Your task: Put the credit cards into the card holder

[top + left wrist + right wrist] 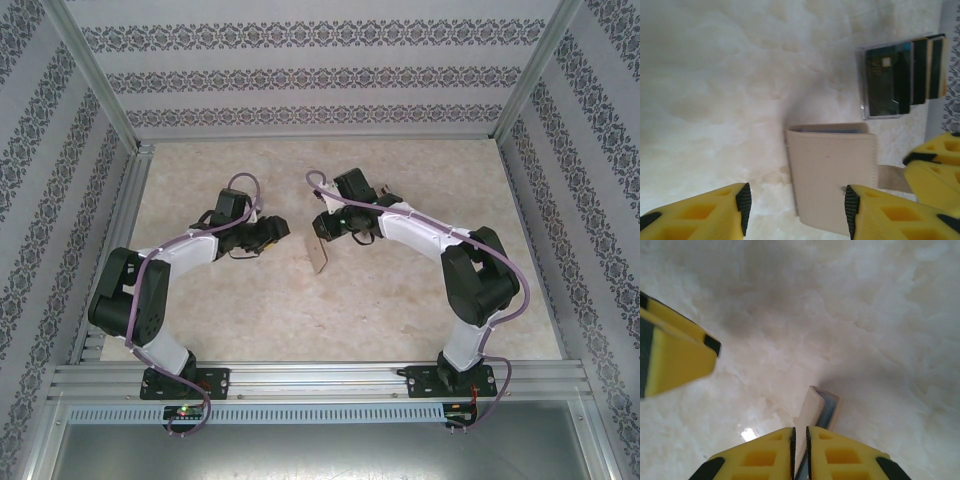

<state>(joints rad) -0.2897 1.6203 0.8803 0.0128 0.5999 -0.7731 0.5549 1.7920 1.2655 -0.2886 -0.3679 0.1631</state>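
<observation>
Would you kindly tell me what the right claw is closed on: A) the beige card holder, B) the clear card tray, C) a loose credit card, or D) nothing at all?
A: in the right wrist view the right claw has its fingers pressed together on the thin edge of the beige card holder.

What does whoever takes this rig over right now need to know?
Left gripper: open, fingers still short of the card holder, not gripping it.
Right gripper: shut on the card holder's edge.
Cards: stacked in a clear tray on the table, beyond the holder.
Done: a bluish edge in the holder's mouth may be one card; cannot tell.
Left: get the stacked cards into the holder.
</observation>
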